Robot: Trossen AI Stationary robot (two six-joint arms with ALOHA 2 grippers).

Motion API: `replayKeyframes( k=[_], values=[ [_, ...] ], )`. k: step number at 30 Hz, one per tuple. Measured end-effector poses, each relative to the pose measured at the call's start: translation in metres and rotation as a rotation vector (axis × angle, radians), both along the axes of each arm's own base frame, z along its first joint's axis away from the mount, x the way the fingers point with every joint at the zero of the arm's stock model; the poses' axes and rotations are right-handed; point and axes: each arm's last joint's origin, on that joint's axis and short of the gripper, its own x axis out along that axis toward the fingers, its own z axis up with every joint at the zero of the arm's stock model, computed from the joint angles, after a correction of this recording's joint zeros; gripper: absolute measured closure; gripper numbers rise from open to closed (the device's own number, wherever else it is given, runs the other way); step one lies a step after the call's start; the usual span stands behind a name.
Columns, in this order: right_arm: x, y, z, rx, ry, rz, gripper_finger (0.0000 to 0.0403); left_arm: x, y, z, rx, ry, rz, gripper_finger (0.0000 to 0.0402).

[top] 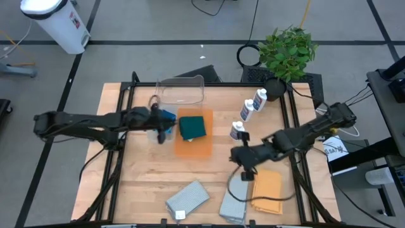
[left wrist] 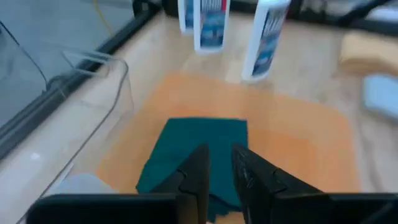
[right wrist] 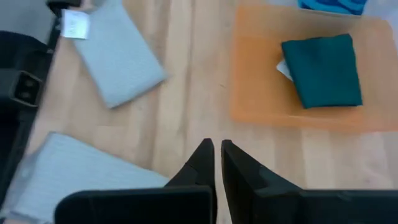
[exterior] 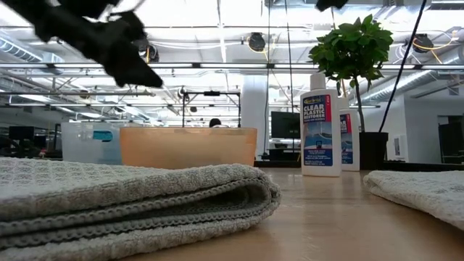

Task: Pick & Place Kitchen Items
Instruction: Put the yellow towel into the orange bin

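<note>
The dark green square cloth pad (top: pixel 192 127) lies on the orange tray (top: pixel 193 147). The left tool (left wrist: pixel 219 163), nearly closed and empty, hovers just beside it. The pad looks soft and light; better to pinch one edge. The right tool (right wrist: pixel 216 149) is nearly closed over the bench (top: pixel 145 177).

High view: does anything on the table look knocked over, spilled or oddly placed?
Nothing spilled or toppled. The three bottles stand upright in a slanted row. The dark green pad lies in the orange tray, with something white peeking out beneath it in the right wrist view. The grey cloths lie askew near the front edge.
</note>
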Motion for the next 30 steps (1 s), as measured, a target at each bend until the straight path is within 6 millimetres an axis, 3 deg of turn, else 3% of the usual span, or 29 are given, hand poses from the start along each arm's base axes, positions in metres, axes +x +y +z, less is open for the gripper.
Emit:
replayKeyframes(
  k=[8, 12, 15, 21, 26, 30],
  values=[
    [-0.028, 0.036, -0.017, 0.117, -0.309, 0.149, 0.0399, -0.048, -0.015, -0.011, -0.030, -0.334, -0.093, 0.0352],
    [-0.035, 0.041, -0.032, 0.179, -0.496, 0.207, 0.0399, -0.059, -0.019, -0.013, -0.011, -0.396, -0.135, 0.0345],
    [-0.041, 0.038, -0.039, 0.188, -0.502, 0.242, 0.0390, -0.066, -0.020, -0.013, 0.026, -0.434, -0.133, 0.0345],
    [-0.055, 0.028, -0.053, 0.224, -0.238, 0.104, 0.0305, -0.073, -0.019, -0.016, 0.001, -0.424, -0.100, 0.0344],
    [-0.079, 0.014, -0.074, 0.357, 0.157, -0.147, 0.0215, -0.072, -0.019, -0.023, -0.033, -0.360, -0.091, 0.0346],
    [-0.097, 0.005, -0.090, 0.407, 0.423, -0.357, 0.0169, -0.072, -0.019, -0.025, -0.057, -0.347, -0.085, 0.0345]
  ],
)
